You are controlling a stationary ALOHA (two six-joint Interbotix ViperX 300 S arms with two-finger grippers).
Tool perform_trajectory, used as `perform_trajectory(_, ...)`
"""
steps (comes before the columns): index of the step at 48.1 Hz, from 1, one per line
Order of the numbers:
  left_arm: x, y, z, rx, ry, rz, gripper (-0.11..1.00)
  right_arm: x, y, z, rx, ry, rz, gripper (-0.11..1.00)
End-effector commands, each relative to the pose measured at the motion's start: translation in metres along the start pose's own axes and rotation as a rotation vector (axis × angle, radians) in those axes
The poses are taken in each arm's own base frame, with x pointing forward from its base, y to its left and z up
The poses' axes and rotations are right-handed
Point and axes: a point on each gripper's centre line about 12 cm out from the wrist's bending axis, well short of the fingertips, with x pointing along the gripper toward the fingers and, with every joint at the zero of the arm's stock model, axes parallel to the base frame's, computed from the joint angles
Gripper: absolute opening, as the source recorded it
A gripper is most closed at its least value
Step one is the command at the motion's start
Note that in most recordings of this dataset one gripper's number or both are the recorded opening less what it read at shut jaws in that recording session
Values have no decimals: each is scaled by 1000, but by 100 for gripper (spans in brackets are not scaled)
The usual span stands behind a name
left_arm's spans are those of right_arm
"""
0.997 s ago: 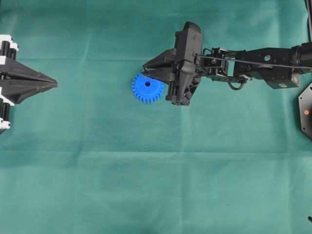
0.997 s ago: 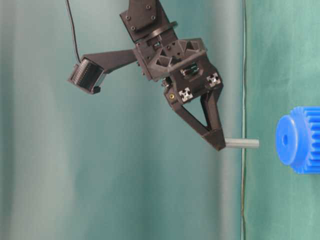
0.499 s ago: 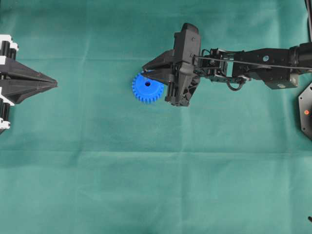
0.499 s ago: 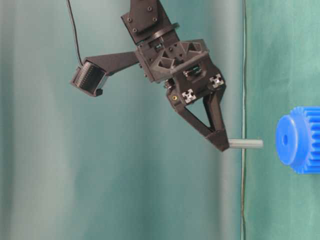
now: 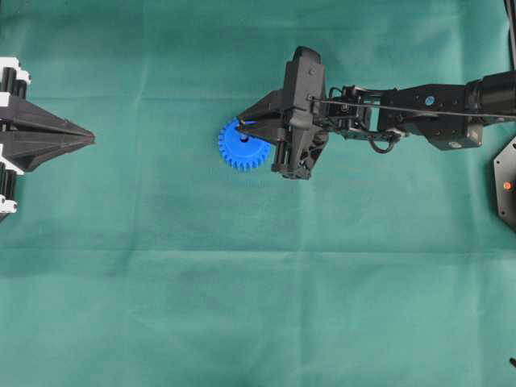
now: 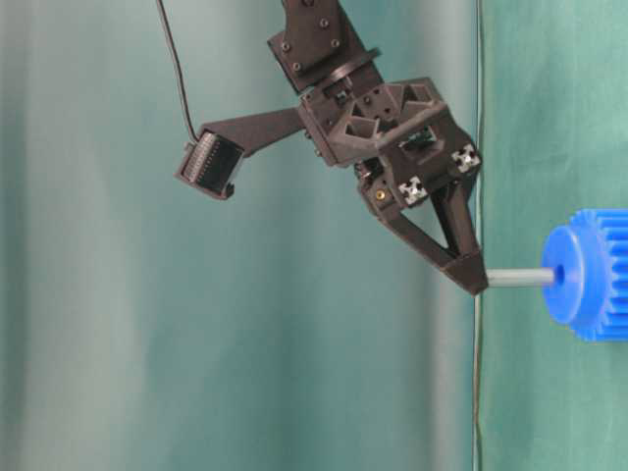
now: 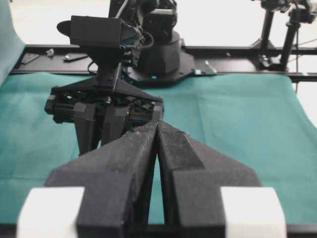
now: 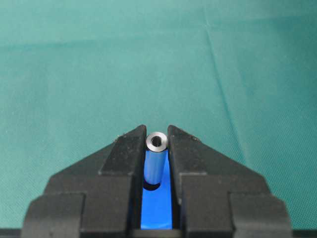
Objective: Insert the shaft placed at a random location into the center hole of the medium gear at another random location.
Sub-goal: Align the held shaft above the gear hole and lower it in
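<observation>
1. The medium gear (image 5: 243,145) lies flat on the green cloth (image 5: 242,306). In the table-level view, which shows the scene turned on its side, the gear appears with its raised hub facing the right gripper (image 6: 474,283).
2. The shaft (image 6: 521,278) is pinched at one end between the right gripper's fingertips. Its long axis points straight at the hub, and its free end sits at the mouth of the center hole (image 6: 559,278), touching it or just entering; which of the two cannot be told.
3. The right wrist view looks down the shaft's length: its ringed top end (image 8: 157,141) sits between the two pads (image 8: 130,148), with blue gear directly beneath, so pin and hole look lined up.
4. The right jaws are pressed in on the shaft, narrow, with no slack visible.
5. The left gripper (image 5: 87,139) rests well apart from the gear, at the cloth's edge, jaws pressed together and holding nothing; the right arm is plainly nearer.
6. Judged from this, the next move is a straight push along the shaft's axis into the gear; any tilt could jam it at the rim.
</observation>
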Motion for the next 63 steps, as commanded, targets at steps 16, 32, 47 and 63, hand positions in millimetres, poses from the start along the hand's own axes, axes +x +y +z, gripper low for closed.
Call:
perform_trajectory(16, 2, 0, 8, 1, -20, -2, 0, 2, 0, 11, -5, -32, -1, 14)
perform_trajectory(32, 2, 0, 8, 0, -20, -2, 0, 4, 1, 10, -5, -35, 0, 14)
perform_trajectory(47, 3, 0, 8, 1, -18, -2, 0, 10, 1, 1, 2, -26, -3, 14)
perform_trajectory(63, 3, 0, 8, 1, -17, -2, 0, 18, 1, -10, 12, -4, -7, 14)
